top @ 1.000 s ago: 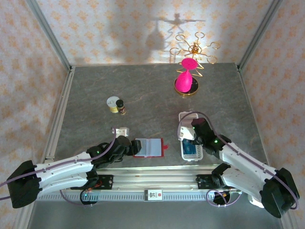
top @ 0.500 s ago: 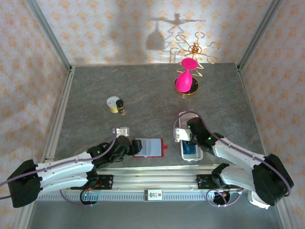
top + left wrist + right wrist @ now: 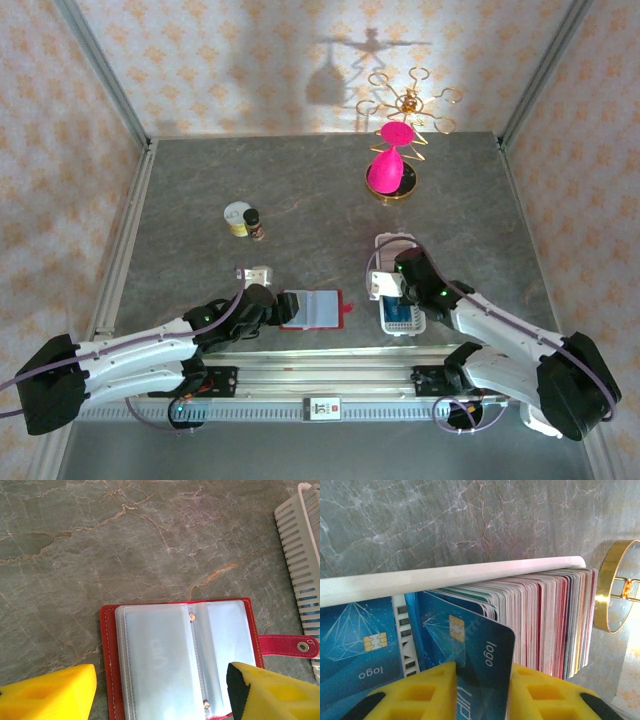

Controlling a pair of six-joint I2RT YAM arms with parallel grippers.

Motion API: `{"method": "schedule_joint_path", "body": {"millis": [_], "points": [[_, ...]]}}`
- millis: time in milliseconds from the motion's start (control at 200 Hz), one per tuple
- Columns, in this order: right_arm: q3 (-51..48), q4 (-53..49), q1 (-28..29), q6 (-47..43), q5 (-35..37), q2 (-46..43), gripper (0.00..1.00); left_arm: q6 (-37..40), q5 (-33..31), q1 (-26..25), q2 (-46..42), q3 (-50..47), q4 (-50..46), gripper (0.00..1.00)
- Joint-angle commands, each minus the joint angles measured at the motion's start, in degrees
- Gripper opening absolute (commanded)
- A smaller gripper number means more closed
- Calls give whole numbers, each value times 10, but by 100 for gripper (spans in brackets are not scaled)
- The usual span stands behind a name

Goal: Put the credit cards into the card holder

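Right gripper (image 3: 481,684) closes on a blue credit card (image 3: 470,642), white tray (image 3: 445,577) just ahead; left gripper (image 3: 160,695) stands apart, red card holder (image 3: 180,650) lying open beneath it

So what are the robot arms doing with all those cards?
The right gripper is closing on a blue card in the white tray, which is packed with cards. The left gripper hangs open at the red wallet, which lies open on the table, ready for a card.
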Motion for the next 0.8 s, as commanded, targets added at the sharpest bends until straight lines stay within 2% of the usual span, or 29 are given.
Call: {"method": "schedule_joint_path", "body": {"millis": [0, 796], "points": [[-9, 6, -2, -1, 22, -14, 26, 0, 3, 0, -3, -10, 12, 71], [14, -13, -2, 8, 35, -35, 19, -6, 13, 1, 1, -9, 13, 70]]}}
